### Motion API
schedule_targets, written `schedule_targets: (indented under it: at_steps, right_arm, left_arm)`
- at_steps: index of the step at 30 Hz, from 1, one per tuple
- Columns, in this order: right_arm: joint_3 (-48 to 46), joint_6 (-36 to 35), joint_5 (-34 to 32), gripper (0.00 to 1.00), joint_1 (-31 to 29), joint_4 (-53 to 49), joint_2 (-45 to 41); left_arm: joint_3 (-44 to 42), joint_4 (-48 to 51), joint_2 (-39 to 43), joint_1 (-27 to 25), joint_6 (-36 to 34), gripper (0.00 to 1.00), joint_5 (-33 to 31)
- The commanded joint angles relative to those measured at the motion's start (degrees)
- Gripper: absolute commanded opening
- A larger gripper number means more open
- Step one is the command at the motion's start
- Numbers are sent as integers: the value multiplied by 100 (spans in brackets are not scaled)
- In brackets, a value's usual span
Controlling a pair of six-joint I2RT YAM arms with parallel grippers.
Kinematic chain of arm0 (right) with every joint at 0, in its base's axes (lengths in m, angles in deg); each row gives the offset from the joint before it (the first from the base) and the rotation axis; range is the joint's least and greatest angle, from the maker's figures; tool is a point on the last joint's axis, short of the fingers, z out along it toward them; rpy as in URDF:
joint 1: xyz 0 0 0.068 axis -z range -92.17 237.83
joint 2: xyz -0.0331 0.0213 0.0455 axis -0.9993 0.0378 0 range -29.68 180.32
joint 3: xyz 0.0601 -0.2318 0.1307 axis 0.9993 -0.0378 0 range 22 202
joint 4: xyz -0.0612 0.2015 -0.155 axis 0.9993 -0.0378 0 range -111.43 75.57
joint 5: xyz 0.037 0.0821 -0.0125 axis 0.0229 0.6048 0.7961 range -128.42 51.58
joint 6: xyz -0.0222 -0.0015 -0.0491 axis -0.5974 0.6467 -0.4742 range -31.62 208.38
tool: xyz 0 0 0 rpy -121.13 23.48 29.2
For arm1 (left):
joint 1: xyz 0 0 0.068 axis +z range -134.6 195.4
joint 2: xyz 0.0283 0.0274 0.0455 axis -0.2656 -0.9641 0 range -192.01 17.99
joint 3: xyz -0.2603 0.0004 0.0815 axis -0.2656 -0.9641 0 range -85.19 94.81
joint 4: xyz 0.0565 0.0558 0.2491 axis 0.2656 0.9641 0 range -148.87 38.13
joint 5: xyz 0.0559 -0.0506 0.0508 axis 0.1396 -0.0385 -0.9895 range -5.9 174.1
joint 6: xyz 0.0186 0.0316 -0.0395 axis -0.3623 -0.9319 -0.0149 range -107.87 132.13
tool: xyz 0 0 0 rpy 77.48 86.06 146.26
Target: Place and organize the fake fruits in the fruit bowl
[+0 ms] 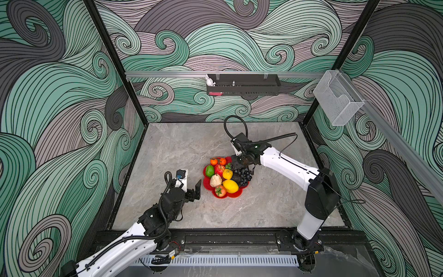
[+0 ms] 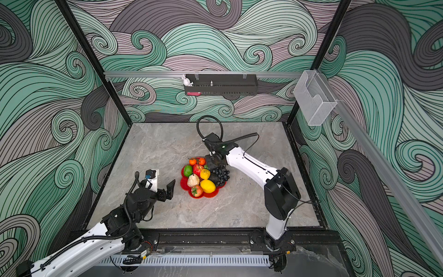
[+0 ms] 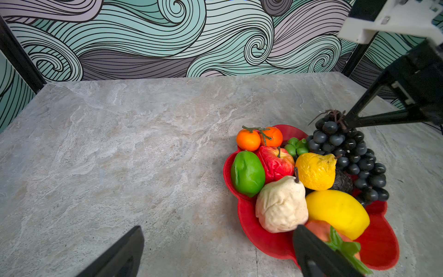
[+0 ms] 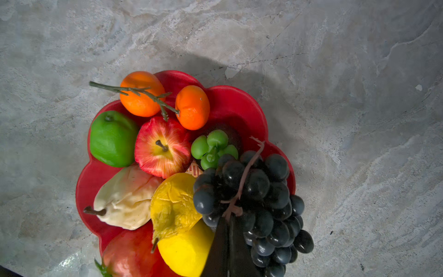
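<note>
Oranges (image 4: 142, 94) (image 4: 193, 108) x2, grape bunch (image 4: 263, 189) x1

The bowl (image 3: 381, 239) is red, the lemon (image 3: 338, 213) yellow, the grapes (image 3: 354, 153) near-black, the walls (image 3: 167, 36) teal-and-grey swirls.

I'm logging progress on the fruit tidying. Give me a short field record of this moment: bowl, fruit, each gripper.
bowl: red, flower-shaped, mid-table
fruit in bowl: lemon, pear, green fruit, apple, oranges, tomato, grapes
fruit outside bowl: none visible
left gripper: open, empty, beside the bowl
right gripper: shut on the grapes' stem, over the bowl
</note>
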Motion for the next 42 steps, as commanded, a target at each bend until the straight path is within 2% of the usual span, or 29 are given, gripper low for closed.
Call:
schedule_targets:
  at_steps: [1, 4, 10, 19, 25, 30, 34, 37, 40, 42]
  right_arm:
    - [195, 14, 11, 0, 63, 31, 116]
    - [251, -3, 95, 1, 65, 29, 206]
    - [291, -33, 56, 19, 66, 27, 198]
    - [300, -77, -88, 39, 65, -51, -131]
    - [33, -193, -373, 52, 65, -128, -973]
    - [-701, -487, -1096, 69, 82, 199, -2148]
    - [-1543, -742, -1829, 85, 183, 795, -3130]
    - [-2111, -837, -2487, 97, 300, 1236, -3790]
    - [-2811, -1208, -2787, 100, 435, 2004, -4365]
    - [-3323, -1477, -2980, 100, 539, 2680, -4658]
  left_arm:
    - [28, -28, 45, 47, 28, 99, -12]
    - [28, -40, 26, 47, 31, 99, -17]
    - [28, -50, 0, 47, 23, 99, -32]
    - [20, -57, 0, 47, -10, 99, -73]
    - [-3, -66, 48, 47, -58, 99, -131]
    - [-73, -187, 192, 47, -199, 99, -311]
    - [0, -256, 180, 47, 32, 99, -867]
    - [182, -322, 87, 47, 242, 99, -1523]
    - [233, -878, -189, 56, 222, 99, -2456]
    - [239, -1508, -524, 131, -38, 99, -2911]
